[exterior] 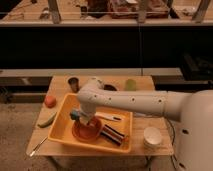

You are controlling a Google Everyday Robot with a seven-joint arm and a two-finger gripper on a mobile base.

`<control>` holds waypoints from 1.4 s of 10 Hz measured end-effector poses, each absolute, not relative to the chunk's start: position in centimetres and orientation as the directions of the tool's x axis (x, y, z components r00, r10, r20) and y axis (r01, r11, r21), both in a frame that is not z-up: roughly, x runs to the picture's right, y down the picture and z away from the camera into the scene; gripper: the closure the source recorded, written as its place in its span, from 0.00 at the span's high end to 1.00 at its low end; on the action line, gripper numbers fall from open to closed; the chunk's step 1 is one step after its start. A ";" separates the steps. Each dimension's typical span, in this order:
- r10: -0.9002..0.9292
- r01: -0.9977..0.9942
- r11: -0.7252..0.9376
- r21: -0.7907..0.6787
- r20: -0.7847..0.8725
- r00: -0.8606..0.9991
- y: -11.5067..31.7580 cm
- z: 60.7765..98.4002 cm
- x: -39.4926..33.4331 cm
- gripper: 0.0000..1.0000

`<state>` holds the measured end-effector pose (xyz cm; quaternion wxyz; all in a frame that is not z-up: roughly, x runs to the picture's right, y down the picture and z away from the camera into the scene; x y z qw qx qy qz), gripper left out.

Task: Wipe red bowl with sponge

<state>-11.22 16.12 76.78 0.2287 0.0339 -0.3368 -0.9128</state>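
Hand (pixel 82 118): closed on sponge (pixel 75 115), low over the bowl's back part, placed to wipe.
Red bowl (pixel 89 131): sits in yellow tray (pixel 59 124), likely steadied there.

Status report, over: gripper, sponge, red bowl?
Arm's gripper low over yellow tray, over red bowl's back part. sponge at gripper. Dark striped object beside bowl, not blocking.

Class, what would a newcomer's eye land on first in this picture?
The big white arm reaches in from the right, its claw low over the red bowl inside the bright yellow tray at the picture's centre. The blue-green sponge shows at the claw, above the bowl's rim.
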 end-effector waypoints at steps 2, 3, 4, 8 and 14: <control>-0.429 0.378 -0.669 0.639 0.084 -0.900 17.0 76.4 -11.4 0.00; -0.422 0.371 -0.670 0.642 0.081 -0.903 17.5 76.1 -11.4 0.00; -0.415 0.363 -0.671 0.646 0.078 -0.907 18.0 75.8 -11.4 0.00; -0.396 0.356 -0.658 0.664 0.097 -0.913 20.1 75.4 -10.9 0.00; -0.392 0.388 -0.618 0.684 0.159 -0.906 22.6 75.9 -8.2 0.00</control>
